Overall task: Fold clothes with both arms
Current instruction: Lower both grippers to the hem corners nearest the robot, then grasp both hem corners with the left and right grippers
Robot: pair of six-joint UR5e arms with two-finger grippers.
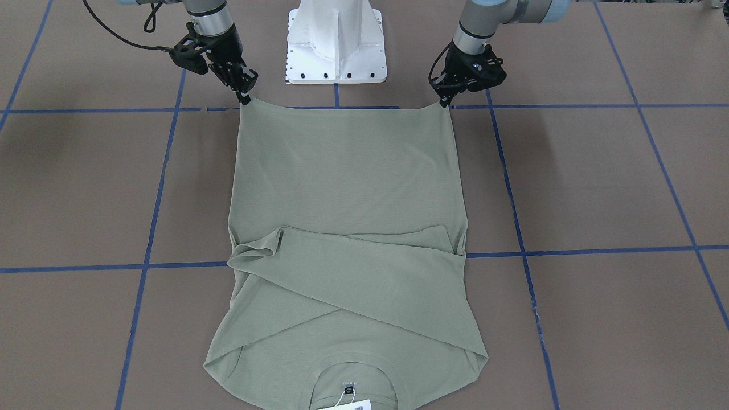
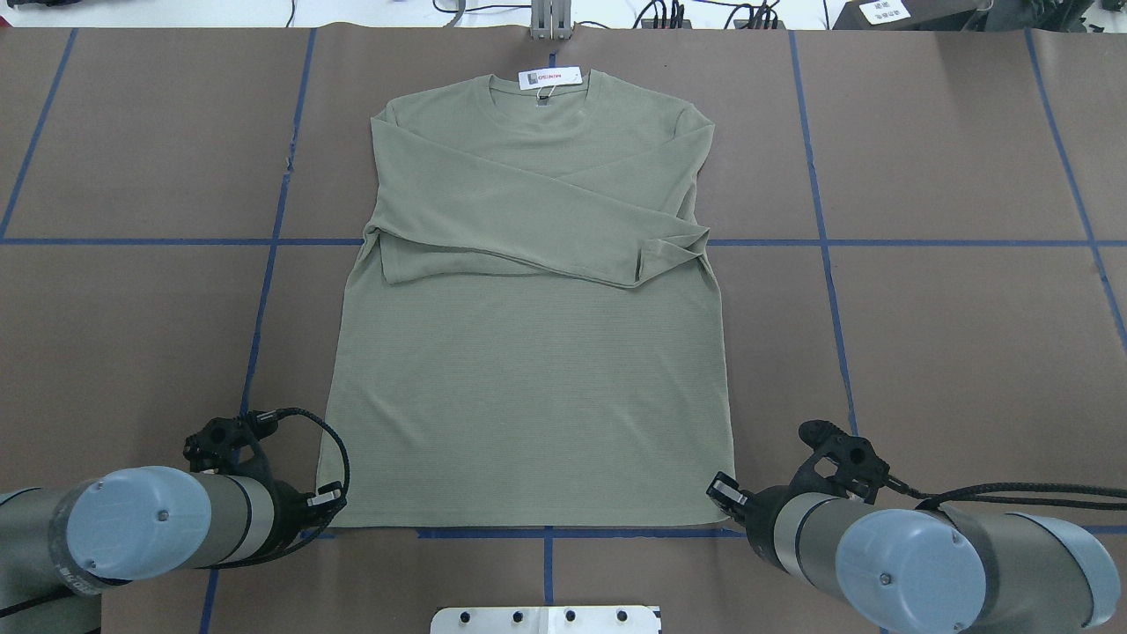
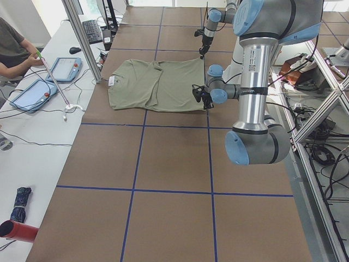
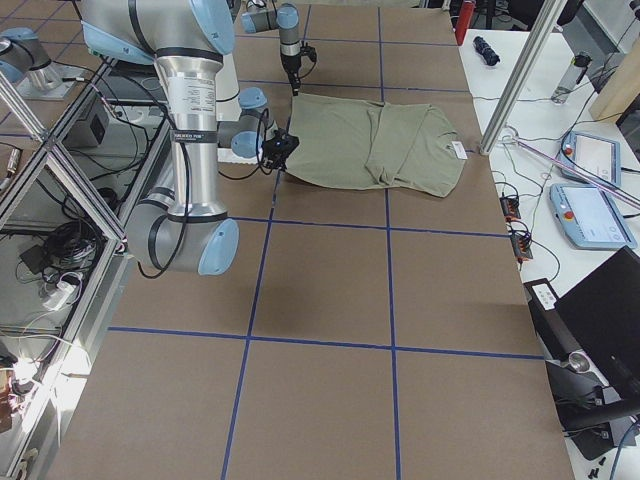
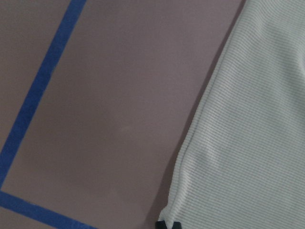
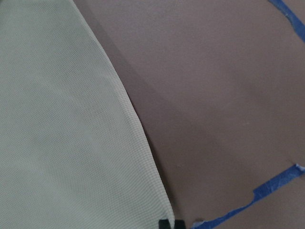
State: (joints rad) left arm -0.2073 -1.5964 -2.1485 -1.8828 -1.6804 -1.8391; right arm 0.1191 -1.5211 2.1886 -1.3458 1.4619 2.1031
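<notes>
Left gripper (image 1: pixel 443 103) is pinched on one bottom corner of the sage-green long-sleeved shirt (image 1: pixel 347 171). On my left wrist feed its black fingertips (image 5: pixel 163 224) sit almost together at the very corner of the knit. Right gripper (image 1: pixel 246 99) has the other bottom corner the same way, with its fingertips (image 6: pixel 165 223) closed at the edge of the fabric. I see no gap worth speaking of on either side.

Between the two grippers the hem runs along the blue tape line (image 2: pixel 546 533) nearest the white pedestal base (image 1: pixel 336 45), dipping slightly in the middle. The shirt lies spread on the brown table (image 2: pixel 924 352), front side up, with its ribbed collar (image 1: pixel 353 367) at the end away from the robot. Both sleeves are folded inward and cross over the chest. The white hang tag (image 2: pixel 549 77) lies at the collar. From the side cameras both grippers are low, down at the table surface.
</notes>
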